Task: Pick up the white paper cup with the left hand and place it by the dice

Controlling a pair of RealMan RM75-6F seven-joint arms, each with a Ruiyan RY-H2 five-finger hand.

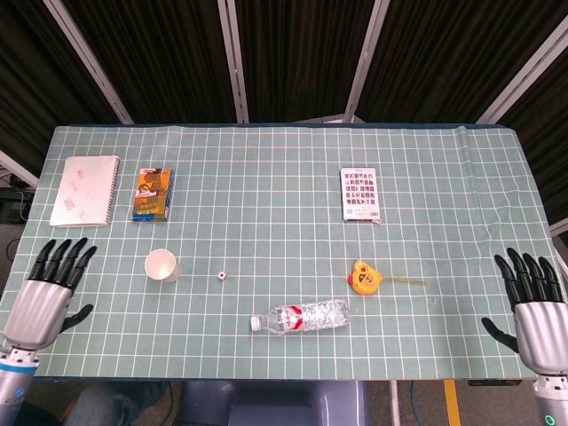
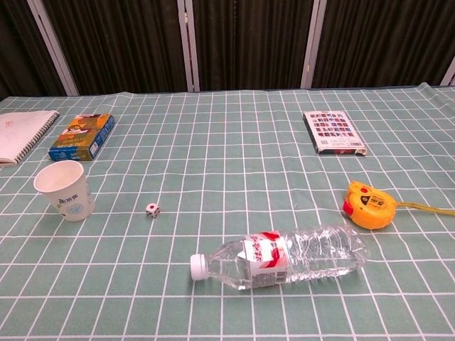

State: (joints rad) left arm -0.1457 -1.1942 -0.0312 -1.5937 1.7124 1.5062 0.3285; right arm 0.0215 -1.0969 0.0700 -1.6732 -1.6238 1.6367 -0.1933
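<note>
Seemingly, paper cup (image 1: 161,265) stands to the right of left hand (image 1: 49,298).

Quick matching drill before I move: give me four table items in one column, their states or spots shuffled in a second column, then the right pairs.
1. cup
2. bottle
3. tape measure
4. notebook

A. lying on its side
B. far left corner
C. upright, left of the dice
D. yellow, right of centre

Pairs: 1-C, 2-A, 3-D, 4-B

White paper cup (image 2: 65,189), white-gridded green mat (image 1: 266,213), yellow-orange tape measure (image 2: 370,204), red-labelled clear bottle (image 2: 281,257), silver-and-black left hand (image 1: 49,293).
</note>
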